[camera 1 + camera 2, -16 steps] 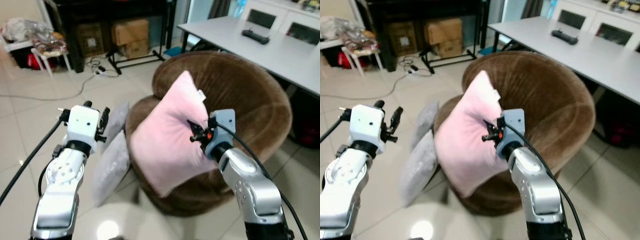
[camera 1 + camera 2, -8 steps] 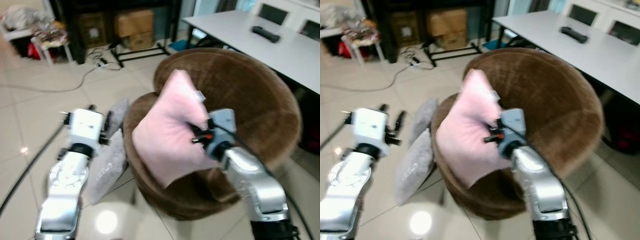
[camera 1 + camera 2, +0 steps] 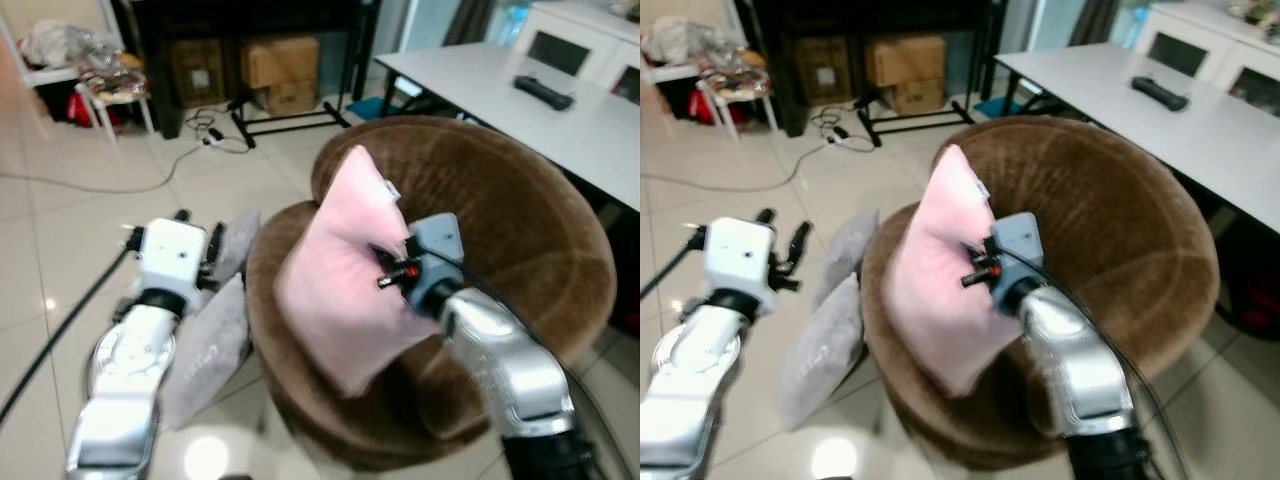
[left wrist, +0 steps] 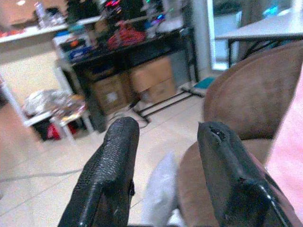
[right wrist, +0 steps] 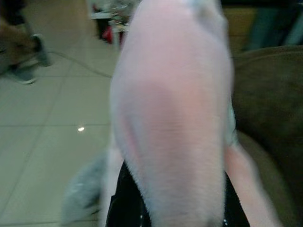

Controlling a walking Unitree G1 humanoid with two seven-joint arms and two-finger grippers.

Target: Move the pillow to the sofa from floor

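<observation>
One pink pillow (image 3: 345,265) over one brown sofa (image 3: 520,230)
Right gripper (image 3: 388,272) clamps it; left gripper (image 4: 165,165) gapes wide beside two grey pillows (image 3: 215,320).

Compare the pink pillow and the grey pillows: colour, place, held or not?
Colour: the pink pillow is pale pink; the grey pillows are grey.
Place: the pink one stands upright over the brown sofa seat; the grey ones lean against the sofa's outside, on the floor.
Hold: the right gripper is shut on the pink one; the left gripper is open, off the grey ones.
Both look soft.
</observation>
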